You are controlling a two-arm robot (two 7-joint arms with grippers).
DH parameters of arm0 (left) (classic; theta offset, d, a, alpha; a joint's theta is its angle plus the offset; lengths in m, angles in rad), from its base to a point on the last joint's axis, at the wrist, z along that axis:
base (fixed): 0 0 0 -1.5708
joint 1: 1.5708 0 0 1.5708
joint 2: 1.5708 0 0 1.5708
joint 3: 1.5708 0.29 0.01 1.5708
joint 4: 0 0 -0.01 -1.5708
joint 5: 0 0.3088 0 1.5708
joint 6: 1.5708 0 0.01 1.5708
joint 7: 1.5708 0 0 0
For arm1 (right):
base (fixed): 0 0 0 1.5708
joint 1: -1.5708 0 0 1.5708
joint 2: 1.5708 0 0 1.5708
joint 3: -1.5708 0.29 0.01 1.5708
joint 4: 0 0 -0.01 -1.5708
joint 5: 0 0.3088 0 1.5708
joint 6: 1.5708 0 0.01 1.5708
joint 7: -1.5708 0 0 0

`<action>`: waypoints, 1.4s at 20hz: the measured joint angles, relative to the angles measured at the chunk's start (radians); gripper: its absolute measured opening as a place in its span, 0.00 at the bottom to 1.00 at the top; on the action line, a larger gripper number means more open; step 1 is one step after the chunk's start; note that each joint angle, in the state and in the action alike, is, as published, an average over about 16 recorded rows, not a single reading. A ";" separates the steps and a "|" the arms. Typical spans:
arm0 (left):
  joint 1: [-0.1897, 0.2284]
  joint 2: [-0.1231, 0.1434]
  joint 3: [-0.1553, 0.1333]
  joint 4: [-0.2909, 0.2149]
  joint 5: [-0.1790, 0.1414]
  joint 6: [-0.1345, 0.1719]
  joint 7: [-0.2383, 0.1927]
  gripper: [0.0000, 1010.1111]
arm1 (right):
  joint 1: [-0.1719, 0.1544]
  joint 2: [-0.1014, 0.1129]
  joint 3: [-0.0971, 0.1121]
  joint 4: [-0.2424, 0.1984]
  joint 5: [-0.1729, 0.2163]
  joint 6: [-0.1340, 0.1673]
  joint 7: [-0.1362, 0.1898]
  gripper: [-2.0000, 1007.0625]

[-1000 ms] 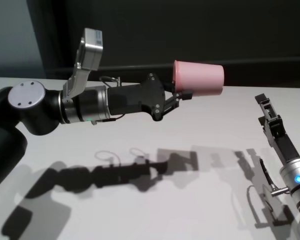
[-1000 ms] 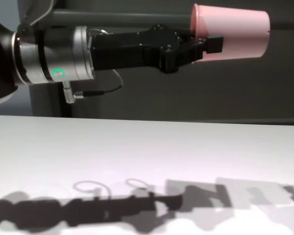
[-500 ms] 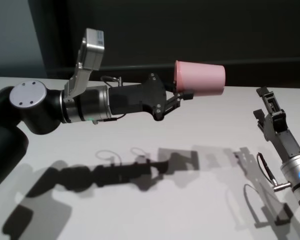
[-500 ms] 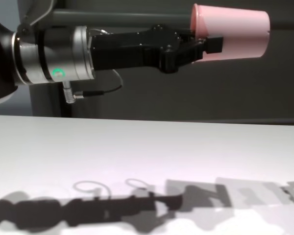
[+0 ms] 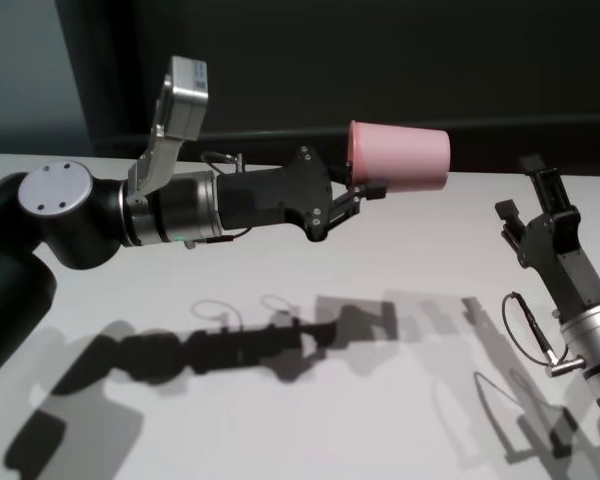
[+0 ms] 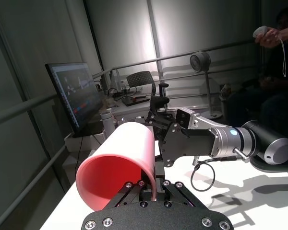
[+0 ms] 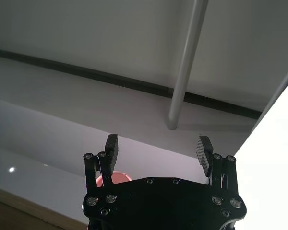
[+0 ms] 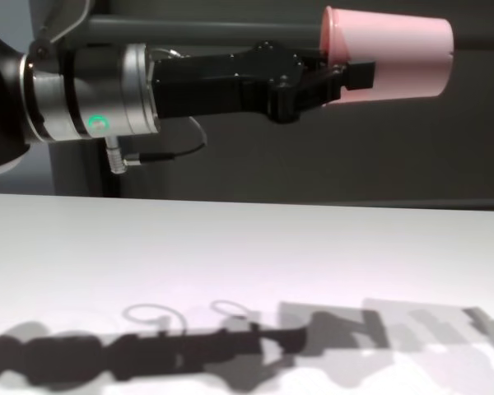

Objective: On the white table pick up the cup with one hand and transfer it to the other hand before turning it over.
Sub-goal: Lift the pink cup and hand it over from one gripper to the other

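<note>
The pink cup (image 5: 400, 157) lies on its side in the air, high above the white table (image 5: 400, 400), rim toward my left arm. My left gripper (image 5: 365, 187) is shut on the cup's rim wall, one finger inside and one outside; this also shows in the chest view (image 8: 350, 78) and in the left wrist view (image 6: 146, 179), with the cup (image 6: 120, 163) just ahead. My right gripper (image 5: 528, 200) is open and empty at the right, pointing nearly level, to the right of the cup and lower. The right wrist view shows its spread fingers (image 7: 111, 146).
The arms' shadows fall across the table (image 8: 230, 247). A dark wall stands behind the table's far edge. In the left wrist view the right arm (image 6: 221, 141) reaches in from beyond the cup.
My right gripper has risen and turned a little, closer to the cup's height. The left arm and the cup have not moved.
</note>
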 joint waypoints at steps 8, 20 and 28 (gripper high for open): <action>0.000 0.000 0.000 0.000 0.000 0.000 0.000 0.05 | -0.001 -0.004 -0.009 -0.003 0.077 0.028 0.025 0.99; 0.000 0.000 0.000 0.000 0.000 0.000 0.000 0.05 | -0.007 0.014 -0.039 -0.007 0.084 0.003 0.031 0.99; 0.000 0.000 0.000 0.000 0.000 0.000 0.000 0.05 | -0.001 0.022 -0.065 -0.007 0.103 -0.005 0.033 0.99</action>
